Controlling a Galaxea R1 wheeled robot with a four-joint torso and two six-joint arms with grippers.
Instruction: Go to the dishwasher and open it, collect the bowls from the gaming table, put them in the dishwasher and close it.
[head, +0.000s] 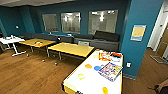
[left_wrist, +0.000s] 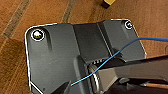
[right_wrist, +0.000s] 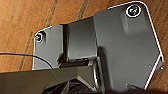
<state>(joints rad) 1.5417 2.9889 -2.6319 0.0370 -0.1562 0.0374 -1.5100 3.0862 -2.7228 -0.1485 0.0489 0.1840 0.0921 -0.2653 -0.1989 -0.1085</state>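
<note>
Ahead and to the right in the head view, the gaming table, long and white-topped. On its top, the orange bowl and just beside it the blue bowl, close together or touching, hard to say which. Nearer to the robot and a little apart from these two, the green bowl. Beside the blue bowl, toward the far right edge, a colourful board game, lying flat. At the near end of the top, a small yellow thing, too blurred to name.

Beyond the gaming table, two yellow-topped tables, then a dark sofa along a teal wall with windows. On the teal pillar at the right, a poster.

Under both wrists, wooden floor. Across the left wrist plate, a thin blue cable.

Open or closed, for the left gripper and for the right gripper: impossible to tell, so no place given from them.
</note>
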